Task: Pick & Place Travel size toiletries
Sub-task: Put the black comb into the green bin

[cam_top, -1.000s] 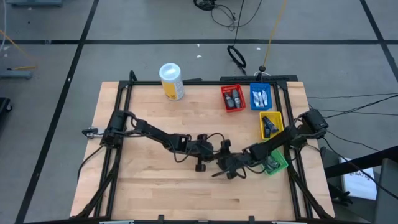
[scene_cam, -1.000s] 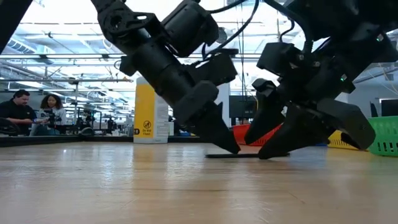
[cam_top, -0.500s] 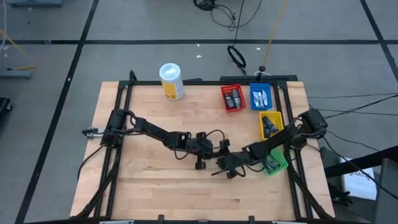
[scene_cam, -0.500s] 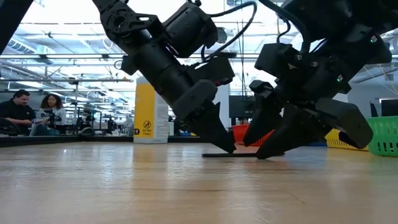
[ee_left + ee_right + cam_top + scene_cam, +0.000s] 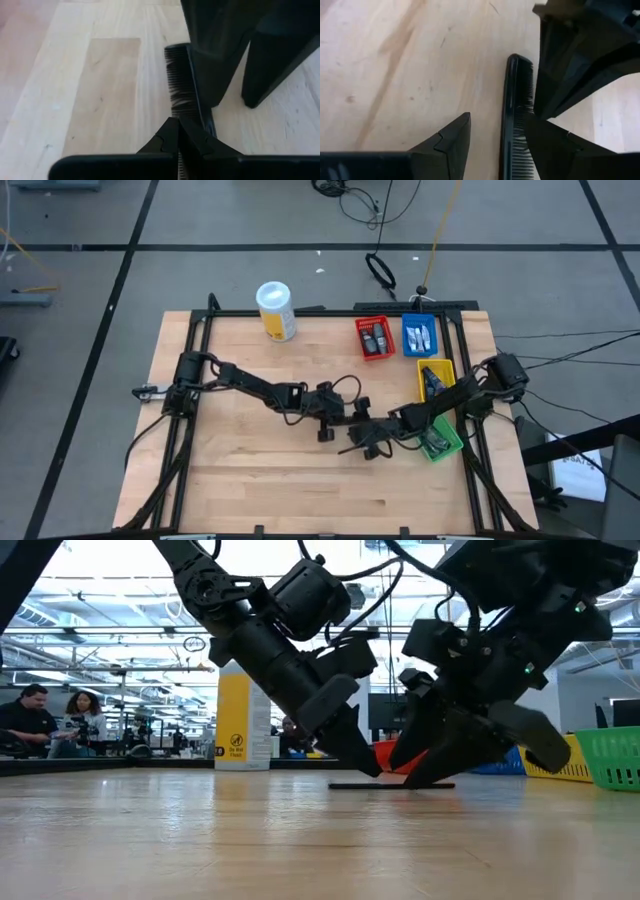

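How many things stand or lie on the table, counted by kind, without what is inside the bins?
Small bins: 4 (red, blue, yellow, green)
White canister with yellow label: 1
Black comb: 1
Total: 6

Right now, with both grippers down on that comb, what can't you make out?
- Black comb: both wrist views cut off its near end.
- High view: arms cover the comb.
- Green bin: the right arm hides part of its contents.
- Red bin and blue bin: items too small to identify.
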Robot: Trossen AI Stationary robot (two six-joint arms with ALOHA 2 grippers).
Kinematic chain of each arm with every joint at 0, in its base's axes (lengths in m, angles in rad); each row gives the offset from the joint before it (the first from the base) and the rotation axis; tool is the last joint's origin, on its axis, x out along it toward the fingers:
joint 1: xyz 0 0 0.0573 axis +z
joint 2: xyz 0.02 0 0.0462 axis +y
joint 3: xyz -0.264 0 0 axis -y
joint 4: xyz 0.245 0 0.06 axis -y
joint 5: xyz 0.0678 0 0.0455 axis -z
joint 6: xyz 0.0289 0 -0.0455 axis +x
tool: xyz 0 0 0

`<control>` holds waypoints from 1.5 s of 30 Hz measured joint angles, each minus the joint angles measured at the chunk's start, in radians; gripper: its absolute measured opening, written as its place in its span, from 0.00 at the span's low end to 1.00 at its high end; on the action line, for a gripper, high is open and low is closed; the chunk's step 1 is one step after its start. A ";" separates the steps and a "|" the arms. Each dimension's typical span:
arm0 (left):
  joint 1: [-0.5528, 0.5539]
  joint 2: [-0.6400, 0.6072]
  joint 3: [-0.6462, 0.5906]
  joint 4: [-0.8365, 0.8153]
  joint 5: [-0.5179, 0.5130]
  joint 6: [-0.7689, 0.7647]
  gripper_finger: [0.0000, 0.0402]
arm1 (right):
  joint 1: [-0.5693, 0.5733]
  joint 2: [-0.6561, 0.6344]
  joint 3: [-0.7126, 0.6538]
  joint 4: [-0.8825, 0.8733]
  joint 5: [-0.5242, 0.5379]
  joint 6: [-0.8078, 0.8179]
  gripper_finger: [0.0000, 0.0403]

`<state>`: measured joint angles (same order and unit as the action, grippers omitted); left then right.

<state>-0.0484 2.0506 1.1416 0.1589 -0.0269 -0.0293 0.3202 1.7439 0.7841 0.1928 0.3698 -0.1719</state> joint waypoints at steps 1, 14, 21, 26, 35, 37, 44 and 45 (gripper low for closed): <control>0.002 0.000 0.000 0.004 0.000 -0.003 0.01 | 0.000 -0.005 0.000 -0.004 0.001 0.000 0.43; 0.063 0.024 0.003 0.008 0.076 -0.033 0.00 | -0.051 -0.015 0.000 -0.029 -0.005 0.000 0.41; 0.070 0.068 0.005 0.024 0.141 -0.023 0.00 | -0.072 0.008 0.002 -0.032 -0.007 -0.088 0.41; 0.070 0.096 0.008 0.019 0.156 -0.026 0.00 | -0.074 0.019 0.004 -0.026 0.011 -0.133 0.41; 0.070 0.108 0.007 0.009 0.167 -0.036 0.00 | -0.062 0.018 0.002 -0.029 0.131 -0.182 0.41; 0.070 0.108 0.007 0.007 0.168 -0.033 0.00 | -0.056 0.018 0.002 -0.029 0.162 -0.177 0.41; 0.070 0.108 0.006 0.008 0.169 -0.032 0.00 | -0.037 0.018 0.001 -0.027 0.219 -0.170 0.41; 0.070 0.108 0.006 0.008 0.169 -0.032 0.00 | -0.035 0.017 0.001 -0.026 0.225 -0.166 0.41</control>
<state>0.0212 2.1590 1.1473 0.1673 0.1421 -0.0610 0.2854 1.7612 0.7853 0.1667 0.5953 -0.3381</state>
